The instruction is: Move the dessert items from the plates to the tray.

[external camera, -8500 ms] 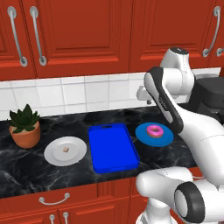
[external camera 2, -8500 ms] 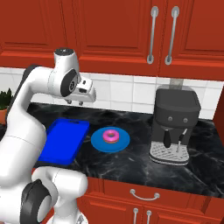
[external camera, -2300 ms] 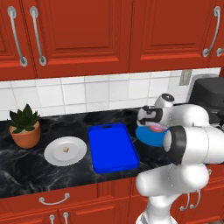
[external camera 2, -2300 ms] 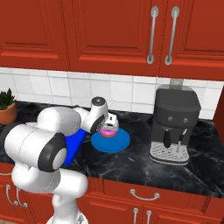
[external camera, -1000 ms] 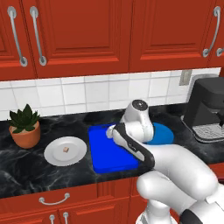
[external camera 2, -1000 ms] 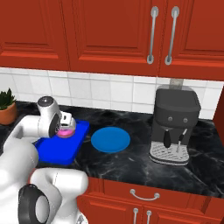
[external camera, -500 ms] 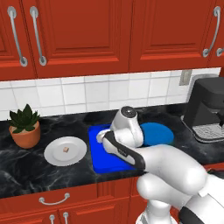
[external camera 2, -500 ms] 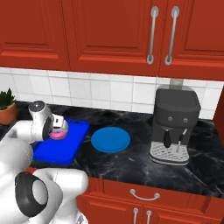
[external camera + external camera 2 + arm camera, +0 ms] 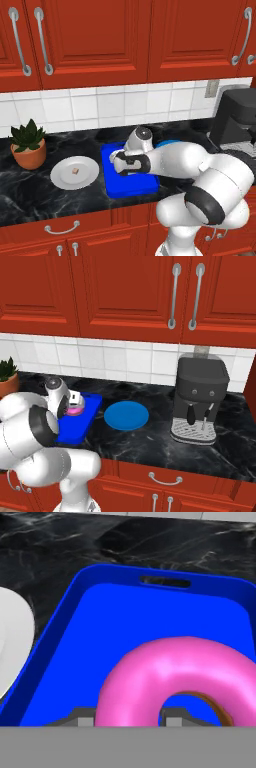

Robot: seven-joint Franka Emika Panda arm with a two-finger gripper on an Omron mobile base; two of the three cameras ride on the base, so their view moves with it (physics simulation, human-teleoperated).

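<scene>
Gripper (image 9: 127,722) is closed on the pink donut (image 9: 175,677), one fingertip (image 9: 82,718) outside the ring, the other inside the hole. Donut sits over the blue tray (image 9: 70,642), toward its near half; bare tray floor ahead up to the far rim with the handle slot. White plate (image 9: 75,172) lies just left of the tray, apart from it, tan cube (image 9: 75,171) on it. Blue plate (image 9: 126,415) right of the tray, bare. Coffee machine (image 9: 200,398) further right, potted plant (image 9: 28,145) far left.
</scene>
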